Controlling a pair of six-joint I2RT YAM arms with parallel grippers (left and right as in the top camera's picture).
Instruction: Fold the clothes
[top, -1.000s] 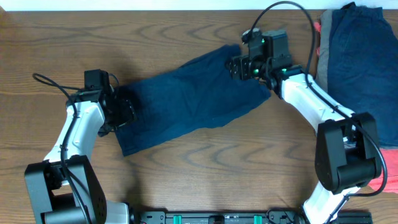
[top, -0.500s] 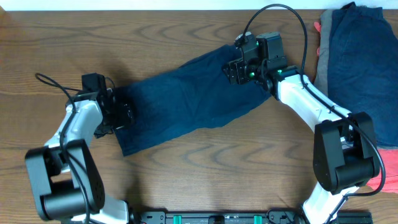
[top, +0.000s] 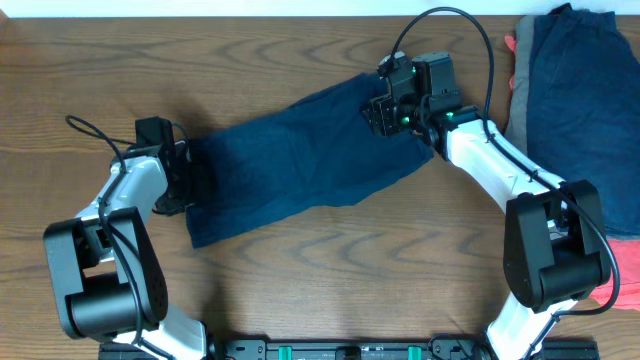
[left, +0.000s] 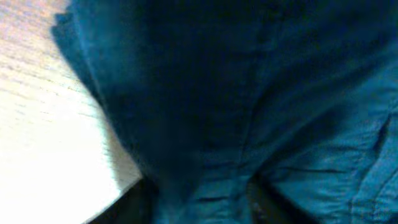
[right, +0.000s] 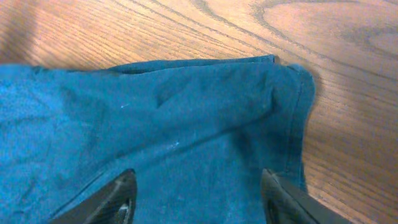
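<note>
Navy cloth lies stretched in a slanted band across the wooden table (top: 330, 270): this navy garment (top: 300, 165) runs from lower left to upper right, flat, with a few shallow creases. The left gripper (top: 190, 178) sits at its left end and the right gripper (top: 380, 108) over its upper right end.

In the right wrist view, the two dark fingers (right: 118, 193) stand wide apart above the fabric and nothing is pinched between them. A stitched hem corner (right: 298, 93) lies just ahead of them on the wood.

The left wrist view is blurred and almost filled with dark blue folds that rise close to the lens. Fabric lies between the dark fingertips (left: 261, 199) at the lower edge, but I cannot tell whether they clamp it.

At the far right edge of the table, well apart from the spread piece, a navy pile (top: 575, 90) rests on a coral-red garment (top: 512, 60).
</note>
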